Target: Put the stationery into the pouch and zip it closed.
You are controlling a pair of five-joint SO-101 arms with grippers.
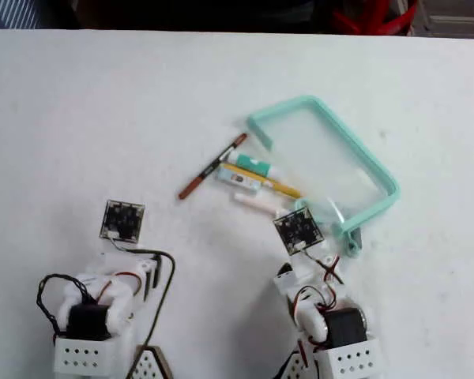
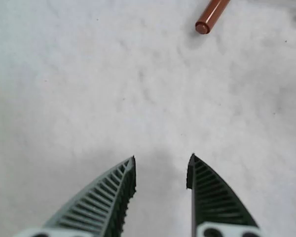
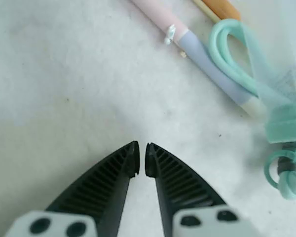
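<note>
mint-edged clear pouch (image 1: 377, 170), brown pen (image 1: 212, 167)

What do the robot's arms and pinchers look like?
The left arm and right arm are white, with black motors, black and red wires and square black camera boards. The left gripper has greenish-grey pointed ribbed fingers; the right gripper has black ones on white mounts.

Brown pen (image 2: 210, 16) and mint-edged pouch (image 3: 235, 75), each cut off by a wrist view's edge

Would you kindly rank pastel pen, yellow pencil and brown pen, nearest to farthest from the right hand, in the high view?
1. Pastel pen, just before the right hand.
2. Yellow pencil, just beyond it.
3. Brown pen, farthest, leftward.
</note>
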